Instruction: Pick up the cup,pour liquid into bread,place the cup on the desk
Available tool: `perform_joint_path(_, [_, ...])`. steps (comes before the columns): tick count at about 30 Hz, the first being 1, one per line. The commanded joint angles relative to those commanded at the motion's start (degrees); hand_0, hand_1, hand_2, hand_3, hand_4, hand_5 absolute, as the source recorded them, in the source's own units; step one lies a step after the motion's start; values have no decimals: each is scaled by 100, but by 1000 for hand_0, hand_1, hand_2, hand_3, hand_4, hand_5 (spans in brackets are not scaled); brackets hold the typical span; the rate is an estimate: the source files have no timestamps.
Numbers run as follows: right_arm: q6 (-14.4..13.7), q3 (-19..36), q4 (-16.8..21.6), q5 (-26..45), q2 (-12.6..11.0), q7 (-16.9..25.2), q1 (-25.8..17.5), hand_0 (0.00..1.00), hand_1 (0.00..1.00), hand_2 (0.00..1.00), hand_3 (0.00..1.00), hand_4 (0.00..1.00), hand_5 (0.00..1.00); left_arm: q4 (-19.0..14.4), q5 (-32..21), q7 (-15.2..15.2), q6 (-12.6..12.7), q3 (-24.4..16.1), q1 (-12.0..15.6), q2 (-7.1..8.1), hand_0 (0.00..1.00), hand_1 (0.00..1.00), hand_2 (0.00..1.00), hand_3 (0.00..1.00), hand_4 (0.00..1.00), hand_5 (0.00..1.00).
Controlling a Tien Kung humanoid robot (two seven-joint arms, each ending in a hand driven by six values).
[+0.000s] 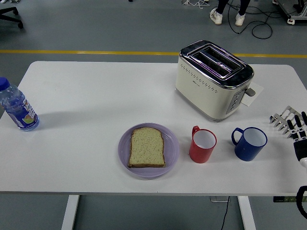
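Now the right hand (291, 125) hovers with fingers (279, 119) spread wide, empty; blue cup (250, 143) sits just left of them, red cup (202, 144) beyond. Better wrap the body, clear of the handle, keeping it upright.

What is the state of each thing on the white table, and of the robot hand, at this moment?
Cream toaster with chrome top: upright, both slots empty.
Red mug: upright, ungrasped, contents not visible.
Blue mug: upright, ungrasped.
Slice of bread: flat on the purple plate.
Clear plastic water bottle with blue cap: upright, capped.
Right hand: fingers spread, holding nothing, right of the blue mug.
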Motion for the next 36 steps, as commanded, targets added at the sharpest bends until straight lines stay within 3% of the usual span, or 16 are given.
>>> perform_joint_path(9, [25, -9, -2, 28, -21, 20, -15, 687, 611, 668, 625, 632, 270, -3, -51, -4, -3, 186, 3, -23, 633, 642, 652, 505, 241, 856])
perform_joint_path(17, [218, -3, -4, 164, -41, 148, -17, 681, 603, 668, 625, 630, 249, -4, -84, -1, -5, 340, 5, -29, 633, 640, 652, 505, 240, 858])
perform_joint_path(36, [144, 123, -24, 150, -32, 100, 7, 680, 600, 666, 624, 628, 250, -6, -166, -3, -8, 687, -23, -48, 633, 642, 653, 505, 243, 861])
